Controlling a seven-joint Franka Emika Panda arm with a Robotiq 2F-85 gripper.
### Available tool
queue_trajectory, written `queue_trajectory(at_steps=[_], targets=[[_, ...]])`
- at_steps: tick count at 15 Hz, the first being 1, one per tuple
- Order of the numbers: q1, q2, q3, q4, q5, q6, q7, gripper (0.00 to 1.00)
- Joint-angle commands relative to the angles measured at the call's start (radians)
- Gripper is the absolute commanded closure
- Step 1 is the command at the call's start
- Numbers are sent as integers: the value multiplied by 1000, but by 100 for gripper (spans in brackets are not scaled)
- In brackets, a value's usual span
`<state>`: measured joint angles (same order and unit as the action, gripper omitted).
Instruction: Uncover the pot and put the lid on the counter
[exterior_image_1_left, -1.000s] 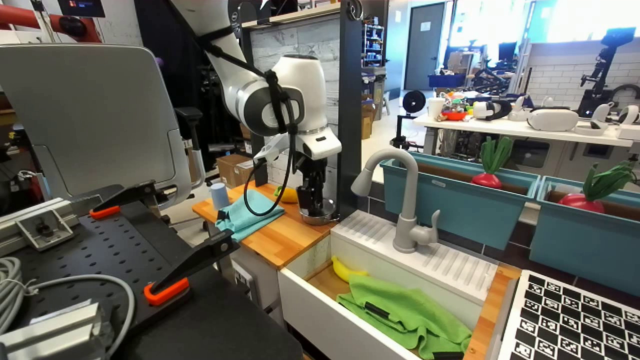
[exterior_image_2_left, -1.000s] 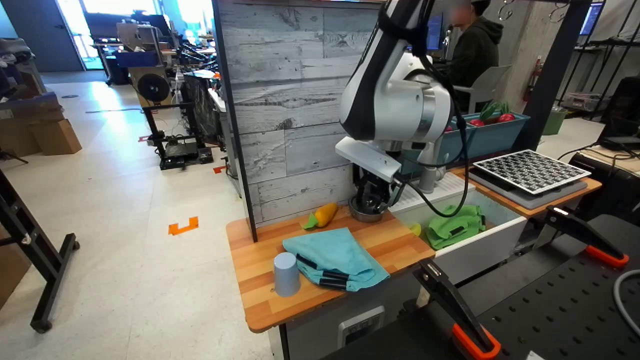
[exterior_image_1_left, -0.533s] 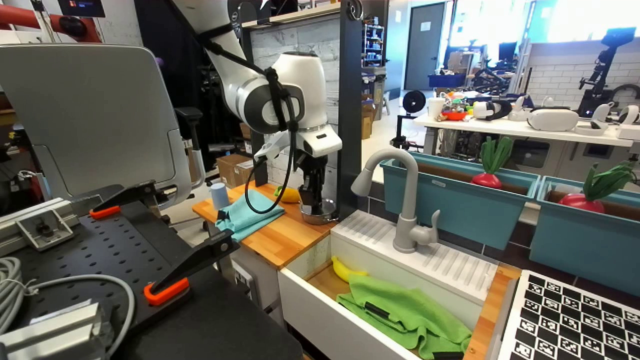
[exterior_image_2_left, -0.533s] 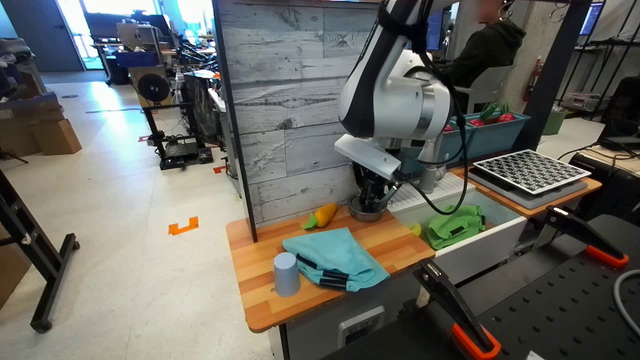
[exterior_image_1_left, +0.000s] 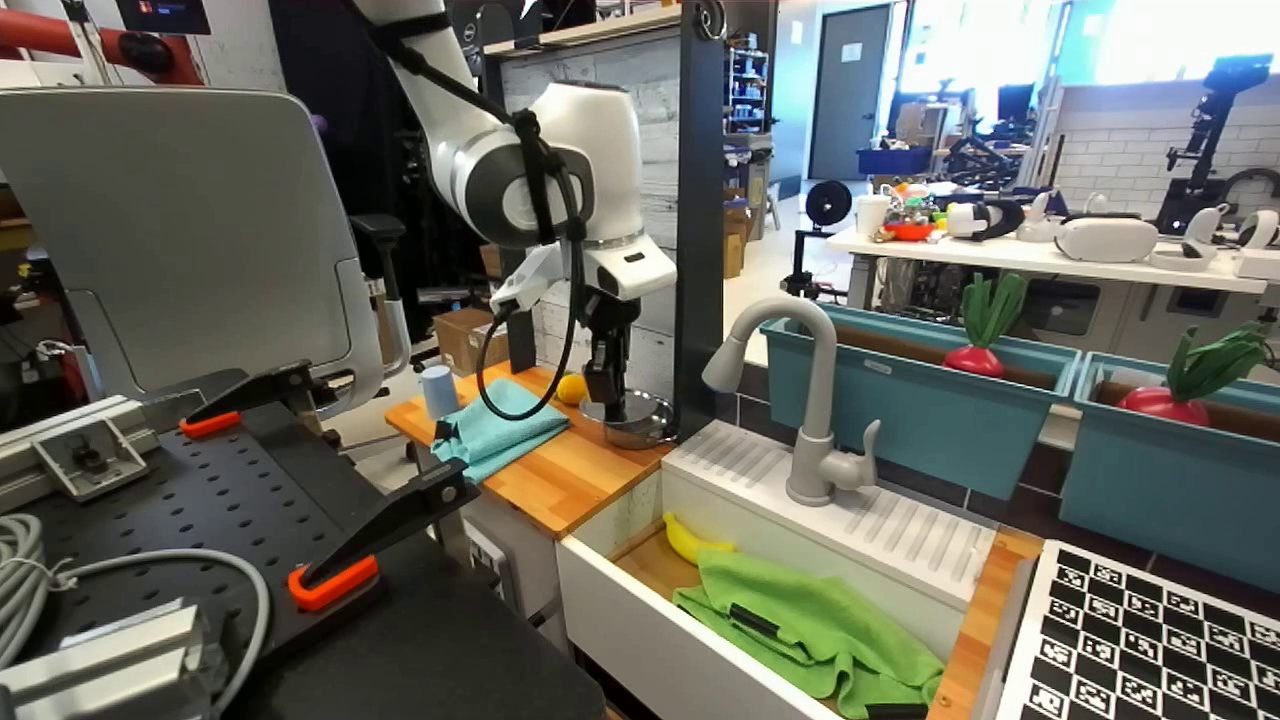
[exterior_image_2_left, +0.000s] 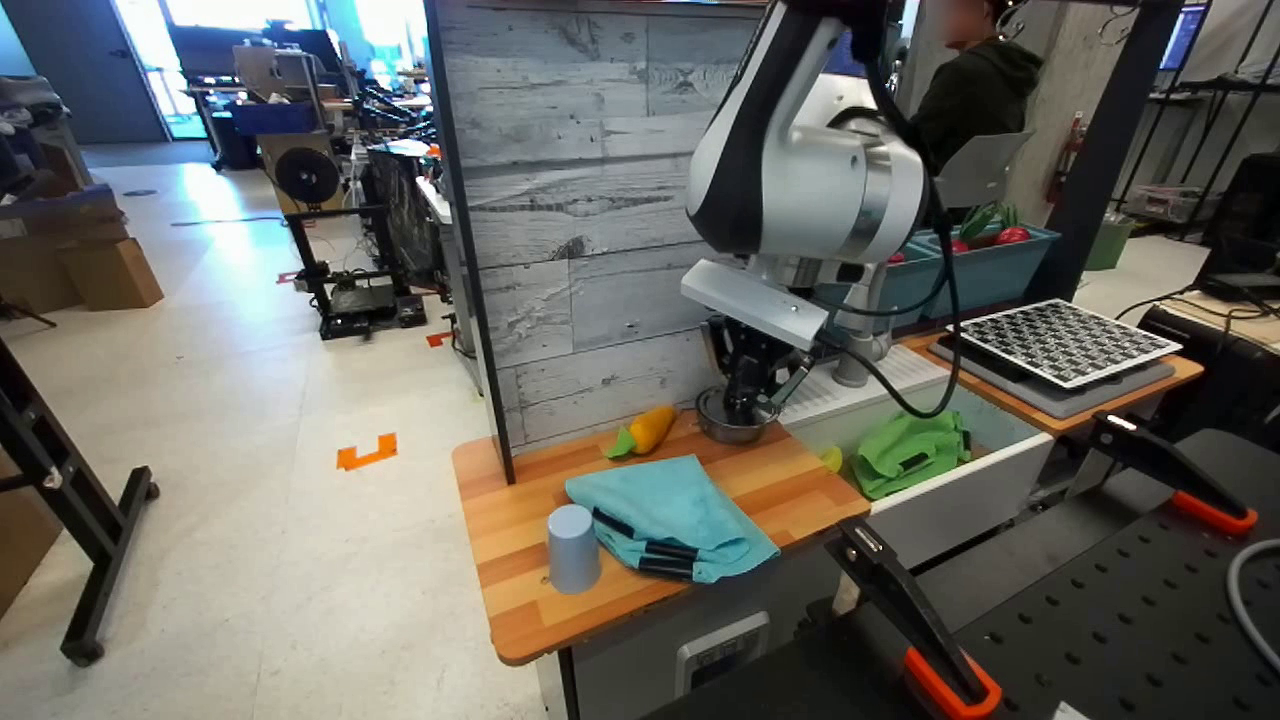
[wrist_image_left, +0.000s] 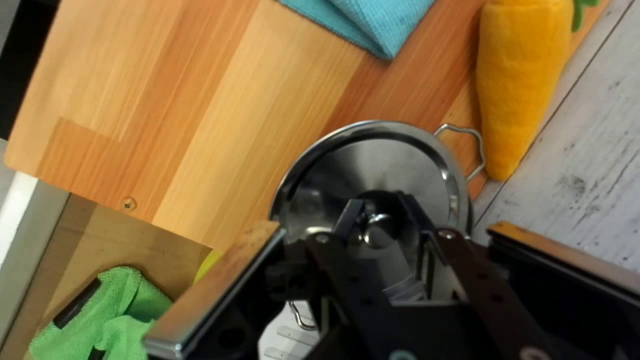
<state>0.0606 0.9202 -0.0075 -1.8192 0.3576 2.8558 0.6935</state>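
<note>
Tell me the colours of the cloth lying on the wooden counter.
The cloth is turquoise with black strips, best seen in an exterior view.

The gripper (wrist_image_left: 382, 214) partly hides the lid (wrist_image_left: 392, 167) in the wrist view.

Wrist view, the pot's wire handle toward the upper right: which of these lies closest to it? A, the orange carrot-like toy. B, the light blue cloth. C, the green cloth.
A: the wrist view shows the narrow tip of the orange carrot-like toy right beside that wire handle of the pot, with both cloths lying farther off.
</note>
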Motion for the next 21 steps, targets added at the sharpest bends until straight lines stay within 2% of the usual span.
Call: queue_trajectory(at_steps=[1, 3, 7, 21], targets=[[-55, -137, 57, -170, 10, -5, -140, 94], [-60, -166, 62, -226, 12, -2, -198, 94], [-68, -155, 67, -268, 24, 9, -262, 94], [-49, 40, 36, -103, 14, 16, -256, 94]])
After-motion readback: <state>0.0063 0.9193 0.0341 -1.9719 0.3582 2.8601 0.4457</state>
